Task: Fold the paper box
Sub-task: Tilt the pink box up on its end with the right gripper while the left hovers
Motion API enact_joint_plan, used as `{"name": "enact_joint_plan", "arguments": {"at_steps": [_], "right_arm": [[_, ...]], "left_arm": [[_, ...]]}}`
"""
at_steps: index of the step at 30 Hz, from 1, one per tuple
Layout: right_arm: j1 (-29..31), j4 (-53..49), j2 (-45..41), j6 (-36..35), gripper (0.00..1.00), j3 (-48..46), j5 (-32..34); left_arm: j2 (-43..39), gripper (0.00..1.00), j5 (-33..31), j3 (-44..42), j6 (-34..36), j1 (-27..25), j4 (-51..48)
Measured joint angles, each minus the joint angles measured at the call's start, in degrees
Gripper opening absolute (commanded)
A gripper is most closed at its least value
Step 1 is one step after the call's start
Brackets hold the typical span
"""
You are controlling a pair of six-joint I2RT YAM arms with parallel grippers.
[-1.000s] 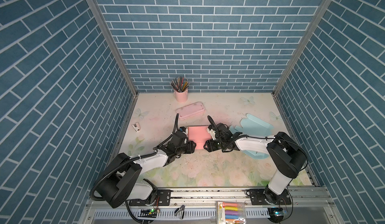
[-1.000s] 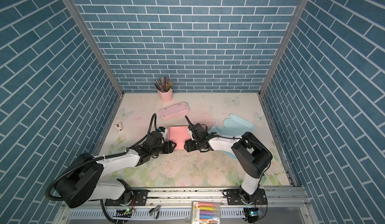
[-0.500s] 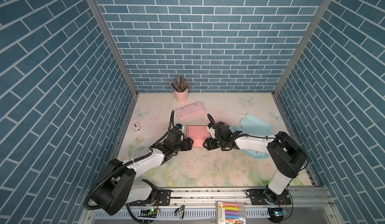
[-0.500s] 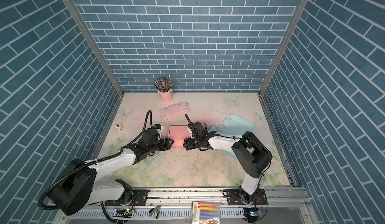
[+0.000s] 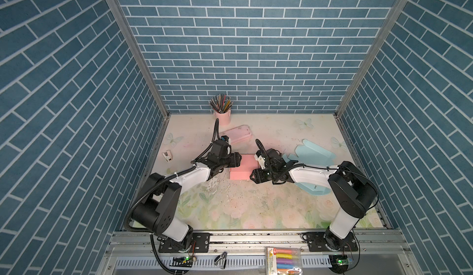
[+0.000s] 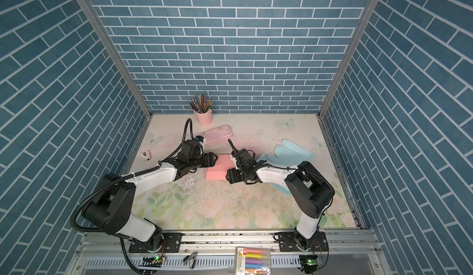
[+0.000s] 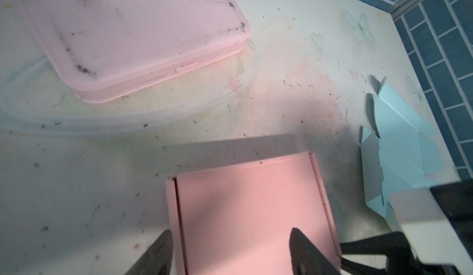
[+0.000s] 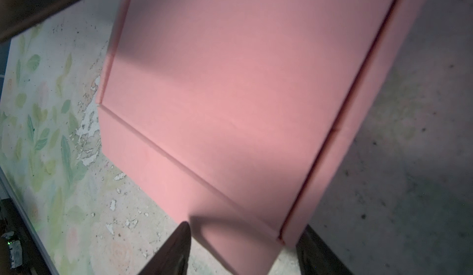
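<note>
Pencils (image 5: pixel 221 103) in cup (image 5: pixel 223 117), paper box (image 5: pixel 240 170) closed

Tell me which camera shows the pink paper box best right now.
The left wrist view: the pink paper box shows its far edge and both side seams sharply. The right wrist view fills with the box, lid and one corner, slightly blurred. In both top views the box is small, its sides partly hidden.

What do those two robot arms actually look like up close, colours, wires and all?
The left arm and right arm each have smooth white shells between chunky black joints. A ribbed black hose runs along the left one; thin black cables loop at both wrists. The left gripper and right gripper each end in two slim dark tapered fingers. No readable markings.
</note>
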Motion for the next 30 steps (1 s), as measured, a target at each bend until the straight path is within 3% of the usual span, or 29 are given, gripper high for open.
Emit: {"name": "enact_joint_plan", "arguments": {"at_steps": [5, 30], "right_arm": [[-0.3, 0.0, 1.0, -0.1, 0.65, 0.9, 0.0], [-2.7, -0.9, 4.4, -3.0, 0.63, 4.1, 3.0]], "left_arm": [[5.0, 0.72, -0.3, 3.0, 1.8, 0.3, 0.3], [6.1, 0.69, -0.5, 1.5, 3.7, 0.4, 5.7]]}}
